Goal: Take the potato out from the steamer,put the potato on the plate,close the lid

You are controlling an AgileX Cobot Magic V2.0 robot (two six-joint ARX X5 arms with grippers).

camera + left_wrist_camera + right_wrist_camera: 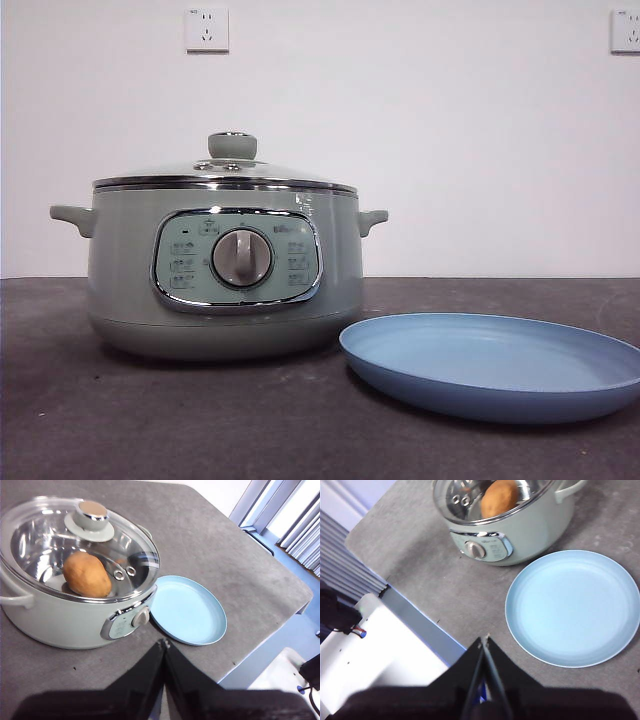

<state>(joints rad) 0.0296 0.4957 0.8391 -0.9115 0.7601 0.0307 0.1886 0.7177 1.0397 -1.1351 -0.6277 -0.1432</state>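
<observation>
The sage-green steamer (pixel 225 270) stands on the dark table with its glass lid (pixel 232 165) closed on it. Through the lid, the orange-brown potato (pixel 86 574) lies inside the pot; it also shows in the right wrist view (pixel 499 498). The light-blue plate (pixel 495 362) lies empty beside the steamer, also seen in the left wrist view (pixel 187 610) and the right wrist view (pixel 572 607). My left gripper (pixel 164 642) is shut and empty, held high and back from the steamer. My right gripper (pixel 485 639) is shut and empty, high above the table's edge near the plate.
The grey table (pixel 150 420) ends in an edge close in front of the plate (pixel 260 645). A white wall with two sockets (pixel 206 29) stands behind. White equipment (pixel 375 645) sits below the table's edge.
</observation>
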